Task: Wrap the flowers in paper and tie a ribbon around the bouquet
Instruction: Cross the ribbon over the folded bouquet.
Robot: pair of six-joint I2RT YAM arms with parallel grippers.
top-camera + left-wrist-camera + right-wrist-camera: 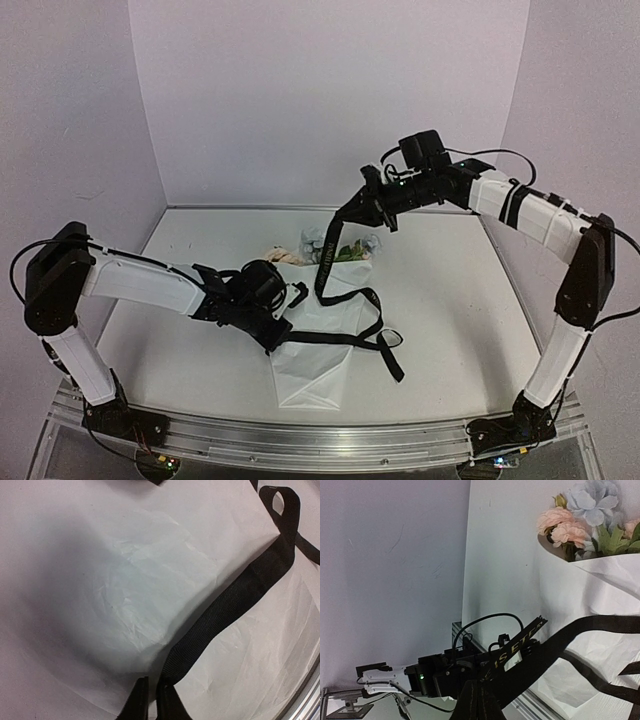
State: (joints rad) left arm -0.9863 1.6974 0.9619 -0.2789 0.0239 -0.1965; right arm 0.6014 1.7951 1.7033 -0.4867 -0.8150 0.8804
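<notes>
The bouquet lies on the table as a white paper [310, 370] cone, with the flowers [345, 250] at its far, wide end. The black ribbon [325, 265] hangs from my raised right gripper [368, 205], loops over the cone and runs across it to my left gripper [278, 335]. In the left wrist view the ribbon [240, 595] crosses creased paper [125, 570] and ends at my left gripper [152, 692], whose jaws are shut on it. In the right wrist view my right gripper [479, 695] is shut on the gold-lettered ribbon [570, 635], above the paper [580, 590] and pink and pale blue flowers [575, 520].
An aluminium rail [300, 440] borders the near table edge and shows at the left wrist view's corner [310, 700]. White walls close the back and both sides. A loose ribbon loop [390, 340] lies right of the cone. My left arm [440, 672] shows in the right wrist view.
</notes>
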